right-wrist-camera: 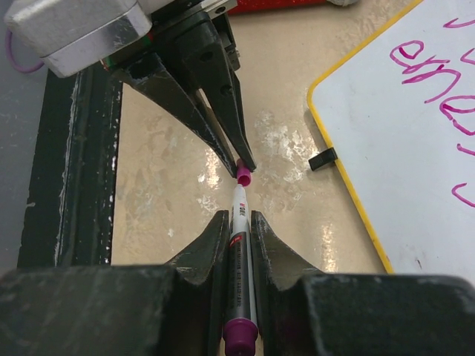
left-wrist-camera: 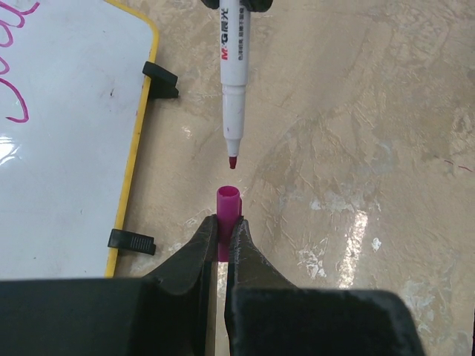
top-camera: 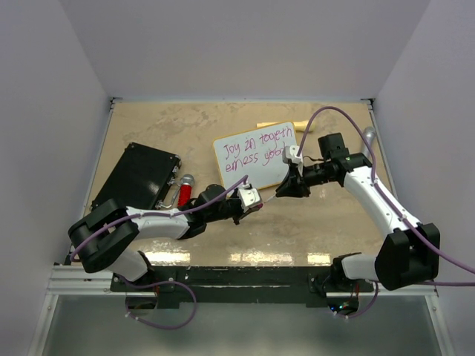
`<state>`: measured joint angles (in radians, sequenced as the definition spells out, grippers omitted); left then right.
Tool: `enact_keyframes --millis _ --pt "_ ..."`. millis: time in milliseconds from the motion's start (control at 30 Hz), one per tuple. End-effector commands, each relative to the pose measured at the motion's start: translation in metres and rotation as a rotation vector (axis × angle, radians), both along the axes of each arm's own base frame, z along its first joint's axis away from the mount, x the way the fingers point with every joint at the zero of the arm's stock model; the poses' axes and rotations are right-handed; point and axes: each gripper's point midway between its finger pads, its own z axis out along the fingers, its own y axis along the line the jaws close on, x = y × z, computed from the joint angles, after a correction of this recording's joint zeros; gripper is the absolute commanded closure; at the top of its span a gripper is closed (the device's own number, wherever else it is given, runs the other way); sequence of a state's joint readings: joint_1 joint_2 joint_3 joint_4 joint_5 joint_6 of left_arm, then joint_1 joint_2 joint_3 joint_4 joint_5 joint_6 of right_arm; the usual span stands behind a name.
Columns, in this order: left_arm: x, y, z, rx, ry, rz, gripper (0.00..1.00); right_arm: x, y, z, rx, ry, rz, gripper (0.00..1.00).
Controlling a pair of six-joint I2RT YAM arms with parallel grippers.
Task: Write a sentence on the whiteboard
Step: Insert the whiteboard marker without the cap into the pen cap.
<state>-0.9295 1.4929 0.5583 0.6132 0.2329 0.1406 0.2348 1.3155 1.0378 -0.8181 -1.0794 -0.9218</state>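
The whiteboard (top-camera: 260, 174) lies at the table's middle, and the pink sentence (top-camera: 254, 152) on it reads roughly "Joy in togeth / erness good". My right gripper (top-camera: 286, 190) is shut on a white marker (right-wrist-camera: 240, 245) with a magenta end, just off the board's near edge. Its bare tip (left-wrist-camera: 232, 162) points at the open mouth of a magenta cap (left-wrist-camera: 228, 202). My left gripper (left-wrist-camera: 225, 224) is shut on that cap, and a small gap separates tip and cap. The cap (right-wrist-camera: 243, 173) also shows in the right wrist view, with the board's yellow rim (right-wrist-camera: 349, 185) to the right.
A black flat case (top-camera: 137, 176) lies at the left, with a red and silver object (top-camera: 184, 191) beside it. A pale yellow stick (top-camera: 282, 124) lies behind the board. A grey object (top-camera: 369, 136) sits at the far right. Walls close in the table on three sides.
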Motion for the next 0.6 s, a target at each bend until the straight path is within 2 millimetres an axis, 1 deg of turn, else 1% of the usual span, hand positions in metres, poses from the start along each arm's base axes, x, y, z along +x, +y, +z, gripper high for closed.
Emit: enact_keyframes --millis 0,567 --pt "-0.0001 -0.0082 0.0181 -0.073 -0.031 -0.027 1.0 0.0052 0.0025 0.0007 0.0 -0.01 -0.014 1.0" --pt "0.0005 -0.0082 0.0208 -0.084 -0.034 -0.024 1.0 0.006 0.0042 -0.0043 -0.012 0.003 -0.019 1.0"
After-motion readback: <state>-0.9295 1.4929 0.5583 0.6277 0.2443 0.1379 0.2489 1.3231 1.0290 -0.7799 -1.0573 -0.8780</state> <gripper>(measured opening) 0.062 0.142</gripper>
